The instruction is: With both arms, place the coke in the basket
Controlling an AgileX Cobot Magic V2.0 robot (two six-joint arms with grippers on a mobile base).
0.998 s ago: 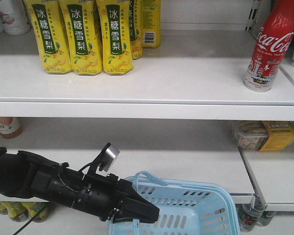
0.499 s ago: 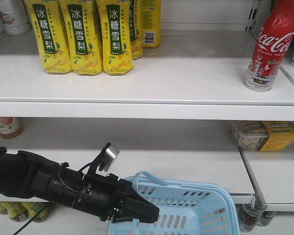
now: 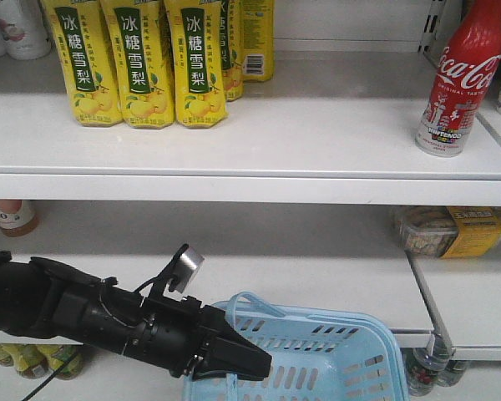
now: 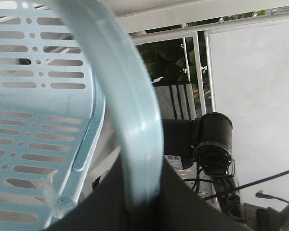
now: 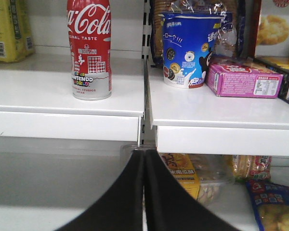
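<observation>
Nothing has visibly shifted: the left gripper [image 3: 249,365] stays apparently clamped on the handle [image 4: 135,120] of the basket [image 3: 369,327], the right gripper [image 5: 144,158] is closed and empty, and the coke [image 3: 456,79] stands on the shelf [image 3: 317,142] well above and right of the basket.

Upper shelf [image 3: 317,134]: yellow drinks [image 3: 138,63] standing at left; coke [image 3: 455,79] upright at far right. Foreground, below: blue basket [image 3: 376,372], handle [image 3: 249,295] raised, left gripper [image 3: 255,366] at its near-left rim.

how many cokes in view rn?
1. The coke stands upright at the right end of the top shelf. More could be hidden beyond the frame edges.
</observation>
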